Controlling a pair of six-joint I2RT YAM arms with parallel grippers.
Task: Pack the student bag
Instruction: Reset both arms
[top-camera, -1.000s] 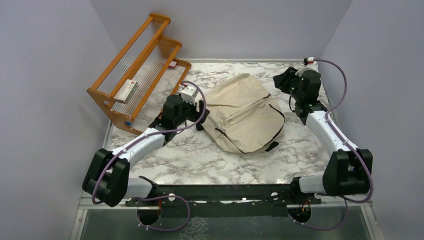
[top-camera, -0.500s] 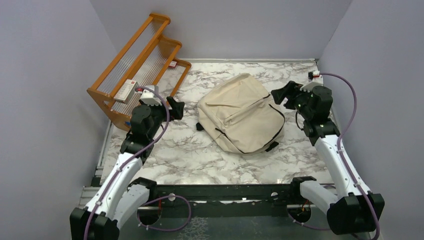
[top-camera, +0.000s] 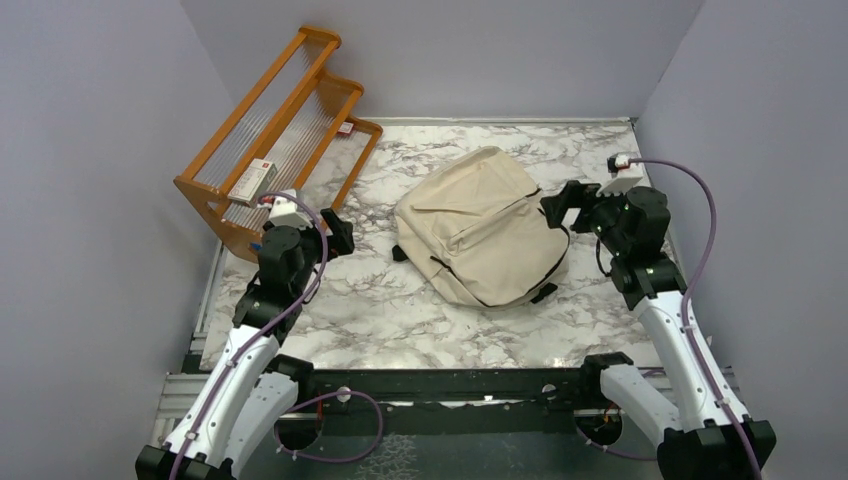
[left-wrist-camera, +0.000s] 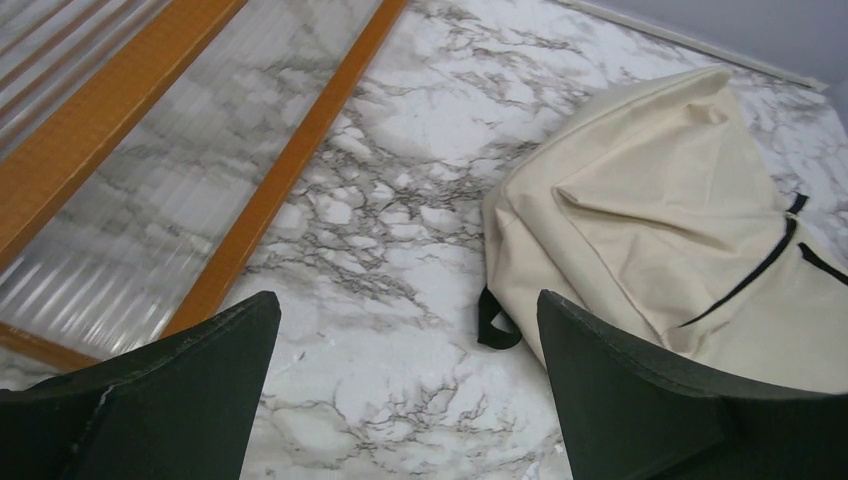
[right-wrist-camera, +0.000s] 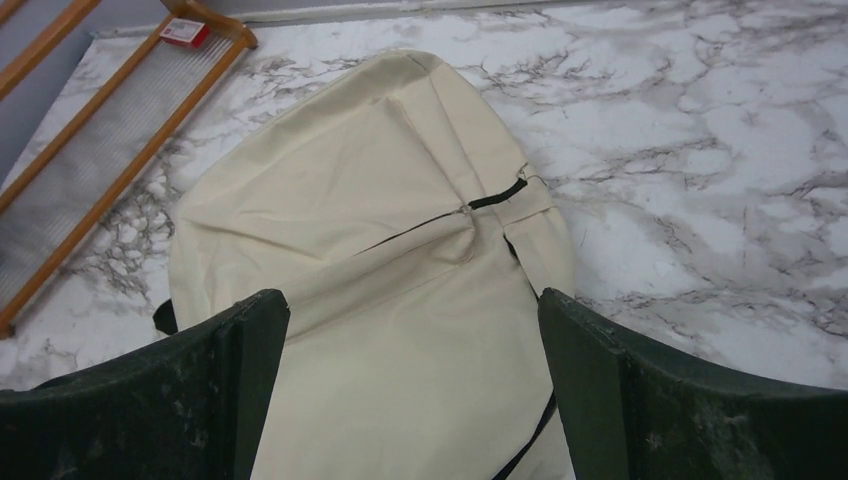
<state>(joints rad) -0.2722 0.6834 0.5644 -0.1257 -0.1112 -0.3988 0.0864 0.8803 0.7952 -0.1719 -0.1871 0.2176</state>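
Observation:
The student bag (top-camera: 480, 225) is a cream canvas backpack with black zipper lines, lying flat and zipped in the middle of the marble table. My left gripper (top-camera: 340, 232) hovers to its left, open and empty, apart from the bag. In the left wrist view the left gripper (left-wrist-camera: 405, 300) frames bare marble, with the bag (left-wrist-camera: 650, 200) and a black loop at right. My right gripper (top-camera: 560, 205) is open at the bag's right edge. In the right wrist view the right gripper (right-wrist-camera: 412, 298) looks over the bag (right-wrist-camera: 380, 220) and holds nothing.
An orange wooden rack (top-camera: 275, 140) leans at the back left, with a small white box (top-camera: 252, 181) on a shelf and a red-and-white tag (top-camera: 346, 128) at its far end. Grey walls close in on both sides.
Both arms have drawn back from the bag: the left swung left toward the rack, the right pulled nearer along the bag's right side. Both sets of jaws have widened.

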